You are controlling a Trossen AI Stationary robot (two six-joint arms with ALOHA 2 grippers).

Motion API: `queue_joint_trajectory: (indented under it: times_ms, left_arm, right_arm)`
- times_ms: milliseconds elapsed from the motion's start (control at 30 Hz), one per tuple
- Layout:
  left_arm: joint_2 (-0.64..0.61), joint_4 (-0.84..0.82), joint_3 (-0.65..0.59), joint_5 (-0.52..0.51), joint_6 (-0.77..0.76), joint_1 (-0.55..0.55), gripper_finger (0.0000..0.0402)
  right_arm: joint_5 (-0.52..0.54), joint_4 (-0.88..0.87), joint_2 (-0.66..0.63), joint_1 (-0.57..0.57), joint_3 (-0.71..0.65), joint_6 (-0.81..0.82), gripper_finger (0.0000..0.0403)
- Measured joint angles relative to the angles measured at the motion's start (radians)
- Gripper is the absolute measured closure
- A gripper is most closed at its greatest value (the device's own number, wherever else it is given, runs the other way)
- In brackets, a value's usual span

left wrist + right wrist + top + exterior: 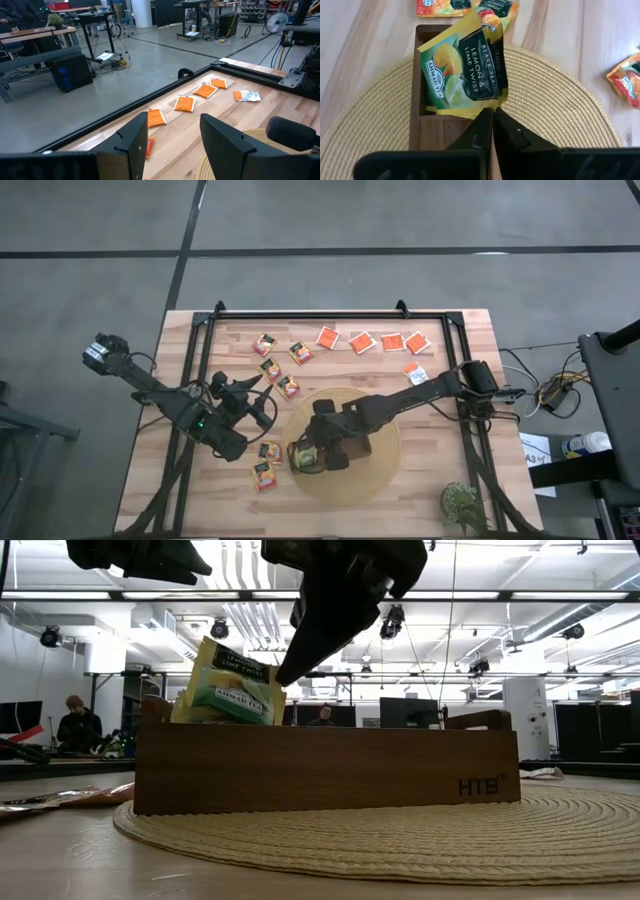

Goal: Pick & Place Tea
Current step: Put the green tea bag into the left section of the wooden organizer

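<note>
Right wrist view shows the right pincer point(492, 117) with its two dark fingers pressed together, tip against tip, with nothing between them. Directly ahead of the tips, almost touching them, a green-and-yellow lemon sachet point(462, 70) lies tilted in the end compartment of the wooden tray point(427, 137), one corner rising over the tray wall. A second sachet with a dark label point(501, 62) is under it, only its edge visible. Beyond the tray, further ahead of this pincer, two yellow-orange sachets point(495, 9) lie flat on the worktop point(365, 40). The tray stands on a round woven mat point(555, 100).

From the low view, the same lemon sachet point(232, 685) leans out above the tray's rim point(330, 775), and the right pincer tip point(295, 668) hangs just beside its upper corner; I cannot tell if they touch.

From above, the left pincer point(262, 392) is held over the bare worktop beside the mat, its fingers apart and holding nothing. Ahead of it lie four yellow-orange sachets point(271, 368), and further on a row of bright orange sachets point(362, 341) near the far edge. Two more sachets point(266, 472) lie behind it, near the tray's end.
</note>
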Motion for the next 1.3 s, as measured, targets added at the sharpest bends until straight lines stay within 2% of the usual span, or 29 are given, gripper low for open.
queue_joint_trajectory:
  times_ms: [400,600,733,800,1033,1300]
  left_arm:
    - [0.000,0.000,0.000,0.000,0.000,0.000,0.0227]
    - [0.000,0.000,0.000,0.009,0.001,0.000,0.0227]
    - [0.000,0.000,0.000,0.015,0.002,0.000,0.0227]
    - [0.000,0.000,0.000,0.017,0.003,0.000,0.0227]
    - [0.000,0.000,0.001,0.017,0.003,0.000,0.0227]
    - [0.000,0.002,0.001,0.017,0.003,0.000,0.0227]
  right_arm:
    - [0.004,-0.004,-0.007,0.009,-0.001,-0.020,0.0313]
    - [0.009,-0.035,-0.057,0.007,0.011,0.005,0.0297]
    - [0.070,-0.028,-0.093,0.010,0.010,0.029,0.0307]
    - [0.063,-0.026,-0.099,0.020,0.010,-0.014,0.0317]
    - [-0.137,0.013,-0.036,0.075,0.006,-0.179,0.0388]
    - [-0.151,0.036,0.047,0.083,0.064,-0.231,0.0395]
